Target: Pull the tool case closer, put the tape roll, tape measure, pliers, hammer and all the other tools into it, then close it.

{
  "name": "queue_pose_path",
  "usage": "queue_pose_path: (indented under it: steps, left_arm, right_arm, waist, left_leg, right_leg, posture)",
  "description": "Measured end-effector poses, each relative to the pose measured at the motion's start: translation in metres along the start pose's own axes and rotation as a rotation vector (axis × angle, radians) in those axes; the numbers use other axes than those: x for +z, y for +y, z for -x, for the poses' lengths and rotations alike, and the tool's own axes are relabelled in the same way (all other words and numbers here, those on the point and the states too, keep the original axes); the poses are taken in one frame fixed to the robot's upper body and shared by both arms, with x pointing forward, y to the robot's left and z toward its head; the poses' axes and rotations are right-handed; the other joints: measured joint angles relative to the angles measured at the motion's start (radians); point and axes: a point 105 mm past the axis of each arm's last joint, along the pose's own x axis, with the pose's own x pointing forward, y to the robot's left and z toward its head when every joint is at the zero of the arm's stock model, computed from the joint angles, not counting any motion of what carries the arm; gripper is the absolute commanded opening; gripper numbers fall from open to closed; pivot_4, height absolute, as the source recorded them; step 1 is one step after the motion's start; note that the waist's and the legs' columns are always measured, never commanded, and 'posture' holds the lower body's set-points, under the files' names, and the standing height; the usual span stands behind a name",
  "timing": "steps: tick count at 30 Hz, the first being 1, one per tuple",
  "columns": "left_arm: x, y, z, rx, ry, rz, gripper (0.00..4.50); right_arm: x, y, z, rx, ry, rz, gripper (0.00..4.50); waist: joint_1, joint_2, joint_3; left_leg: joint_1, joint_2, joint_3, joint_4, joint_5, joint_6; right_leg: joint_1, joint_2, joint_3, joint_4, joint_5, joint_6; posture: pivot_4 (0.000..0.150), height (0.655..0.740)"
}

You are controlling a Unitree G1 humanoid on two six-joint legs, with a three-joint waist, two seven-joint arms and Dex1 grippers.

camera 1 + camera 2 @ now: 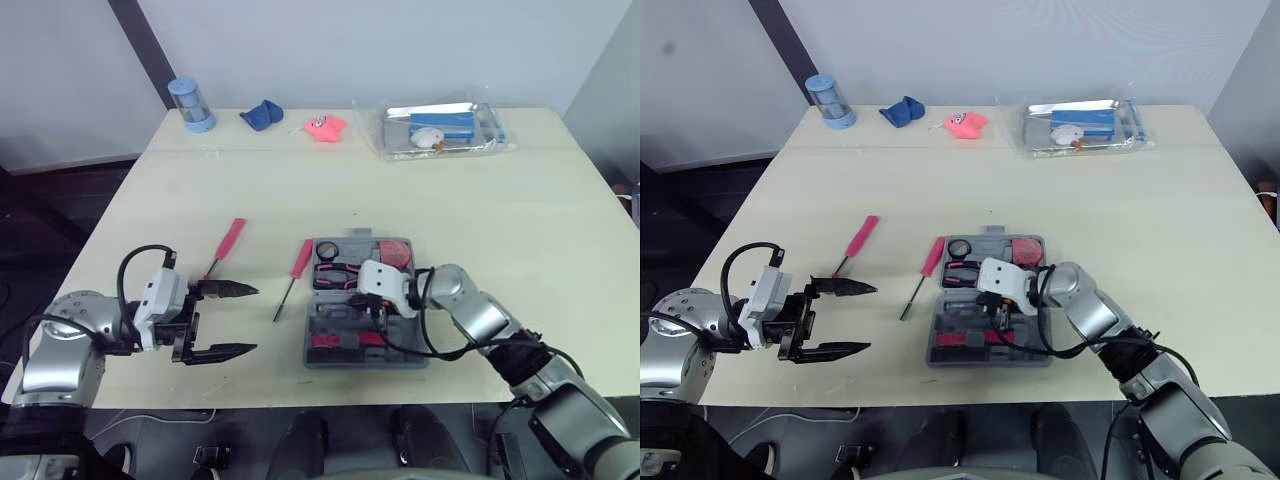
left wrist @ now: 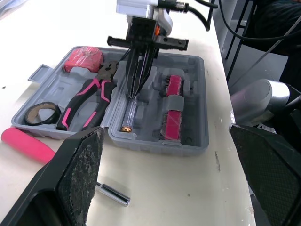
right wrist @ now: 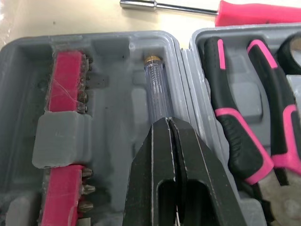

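Your left hand [image 1: 250,320] hangs at the lower left of the head view, above the counter [image 1: 470,210], with its two fingers spread wide and nothing between them. Just above it in the frame lies a pink-handled screwdriver [image 1: 226,245]. A second pink screwdriver [image 1: 296,268] lies just beside the left edge of the tool case [image 1: 410,352].

The tool case sits open and flat at the lower middle of the frame. Its upper half holds the tape roll [image 2: 42,113], the pliers [image 2: 87,103] and the tape measure [image 2: 83,59]. The lower half holds a pink bit holder [image 2: 173,106].

Your right hand [image 3: 168,125] is down inside that lower half with its fingers pressed together. Their tips are at one end of a clear-handled tester [image 3: 157,94], which lies in its slot. I cannot tell whether they pinch it or only rest on it.
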Motion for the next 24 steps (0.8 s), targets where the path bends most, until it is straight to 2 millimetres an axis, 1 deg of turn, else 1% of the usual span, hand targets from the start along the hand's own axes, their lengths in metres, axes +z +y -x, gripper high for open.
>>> queue_pose_path:
  steps: [10,16,18,21,23,24]
  left_arm:
    - [-0.001,0.000,0.000,0.003,-0.002,0.003,4.50]
    - [-0.003,0.001,-0.001,0.052,-0.038,0.040,4.50]
    - [-0.004,0.002,0.002,0.084,-0.052,0.057,4.50]
    - [-0.007,0.004,0.005,0.156,-0.087,0.104,4.50]
    - [-0.010,0.004,0.007,0.204,-0.100,0.133,4.50]
    - [-0.013,0.004,0.009,0.232,-0.102,0.151,4.50]
  right_arm:
    - [-0.007,0.001,-0.001,0.002,0.022,0.002,0.03]
    - [-0.008,0.001,0.007,-0.055,-0.100,-0.106,0.03]
    - [-0.004,-0.002,0.016,-0.083,-0.166,-0.141,0.03]
    - [0.014,-0.016,0.044,-0.191,-0.315,-0.148,0.03]
    - [0.022,-0.024,0.064,-0.266,-0.389,-0.162,0.03]
    - [0.023,-0.028,0.075,-0.303,-0.417,-0.178,0.03]
  waist:
    - [0.002,0.000,0.000]
    - [0.004,0.000,0.000]
    - [0.004,0.000,0.000]
    - [0.002,0.001,0.000]
    - [0.003,0.000,0.000]
    - [0.004,0.000,0.000]
  left_leg:
    - [0.009,0.000,0.001,-0.001,0.000,0.000]
    - [0.008,0.000,0.000,0.000,0.000,0.000]
    - [0.007,0.000,0.000,0.000,0.000,0.000]
    - [0.007,0.000,0.000,-0.001,0.000,0.000]
    - [0.007,0.000,0.000,-0.001,0.000,0.000]
    - [0.007,0.000,0.000,-0.001,0.000,0.000]
  right_leg:
    - [0.010,0.000,0.001,0.000,0.000,0.000]
    - [0.009,0.000,0.000,-0.001,0.000,0.000]
    - [0.008,0.000,0.001,-0.001,0.000,0.000]
    - [0.008,0.000,0.001,-0.001,0.000,0.000]
    - [0.008,0.000,0.001,-0.001,0.000,0.000]
    - [0.008,0.000,0.001,-0.001,0.000,0.000]
  posture:
    - [0.150,0.7400]
    - [0.150,0.7400]
    - [0.150,0.7400]
    - [0.150,0.7400]
    - [0.150,0.7400]
    - [0.150,0.7400]
